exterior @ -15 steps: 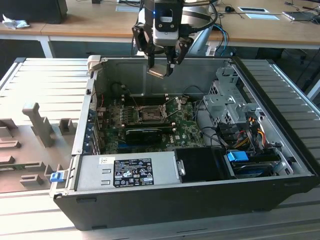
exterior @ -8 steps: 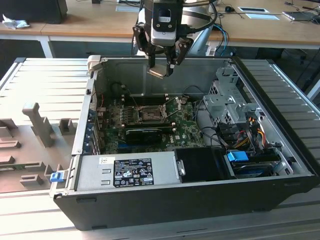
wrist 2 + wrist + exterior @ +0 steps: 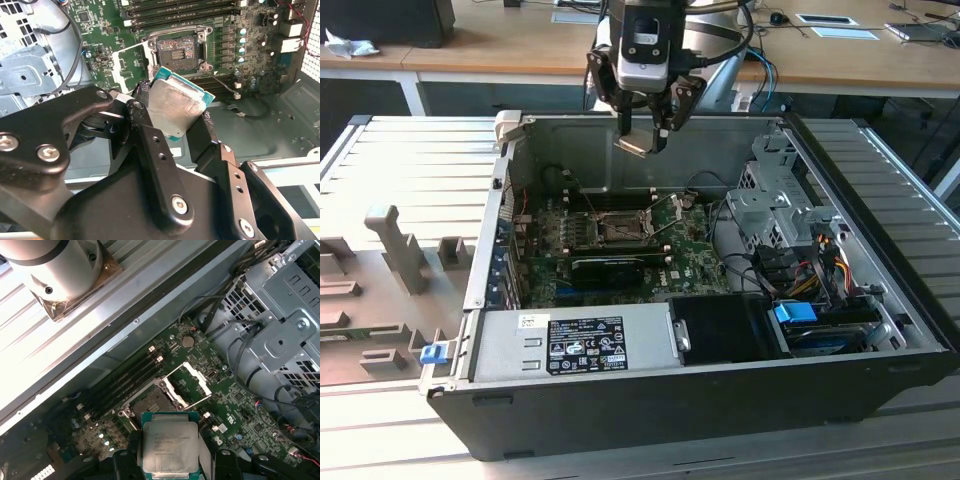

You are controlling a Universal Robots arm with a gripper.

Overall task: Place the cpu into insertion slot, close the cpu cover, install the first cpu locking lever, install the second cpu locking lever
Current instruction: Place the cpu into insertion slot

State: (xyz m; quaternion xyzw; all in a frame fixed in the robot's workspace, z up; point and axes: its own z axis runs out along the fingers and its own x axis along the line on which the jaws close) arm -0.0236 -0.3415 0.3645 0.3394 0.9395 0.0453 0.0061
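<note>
My gripper (image 3: 640, 142) pinching cpu (image 3: 170, 447) by opposite edges, hanging above motherboard's bare socket (image 3: 152, 401) inside open case (image 3: 670, 400). cpu cover (image 3: 199, 379) flipped open beside socket.

Nothing here reads clearly to me. The cpu (image 3: 170, 447) I hold carries faint printed lines on its lid. The power supply (image 3: 510, 350) bears a black label (image 3: 585, 356) and a white sticker (image 3: 533, 322), both print too small to read.
</note>
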